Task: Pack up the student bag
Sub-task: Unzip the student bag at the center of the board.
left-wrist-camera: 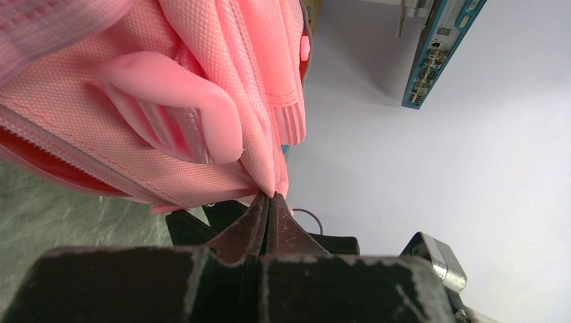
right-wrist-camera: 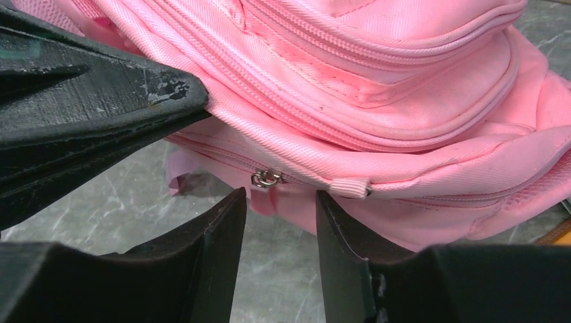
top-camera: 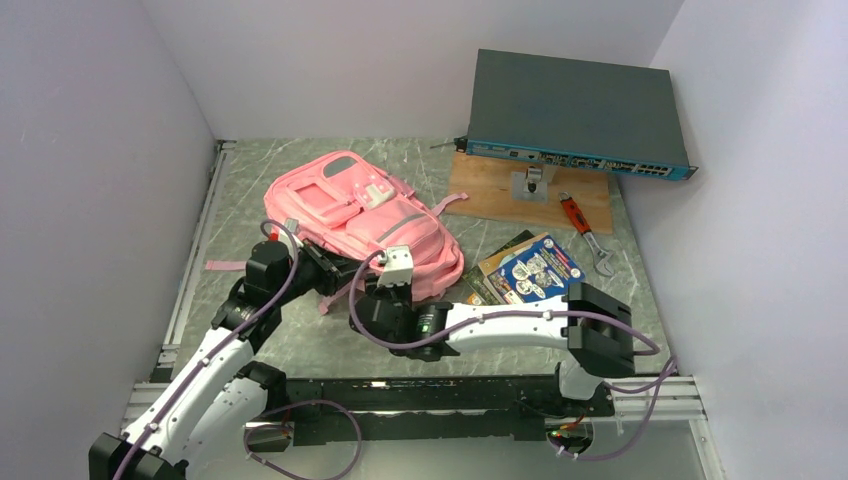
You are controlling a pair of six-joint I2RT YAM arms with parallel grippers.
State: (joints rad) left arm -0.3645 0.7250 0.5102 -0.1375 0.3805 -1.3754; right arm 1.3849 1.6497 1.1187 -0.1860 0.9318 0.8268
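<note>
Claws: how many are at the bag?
2. Left claw pinches the student bag's near-left edge; right claw sits open at its near-side zipper pull. None hidden.

We find bare bench [top-camera: 240, 210] left of the student bag [top-camera: 360, 210], up to the side wall [top-camera: 100, 180]. The bag's near edge is crowded: both arms meet there, the left fingers [left-wrist-camera: 256, 222] pinched on its fabric. Books [top-camera: 525, 268] lie just right of it. A wrench [top-camera: 585, 228], board [top-camera: 490, 190] and switch box [top-camera: 575, 110] fill the far right corner.
</note>
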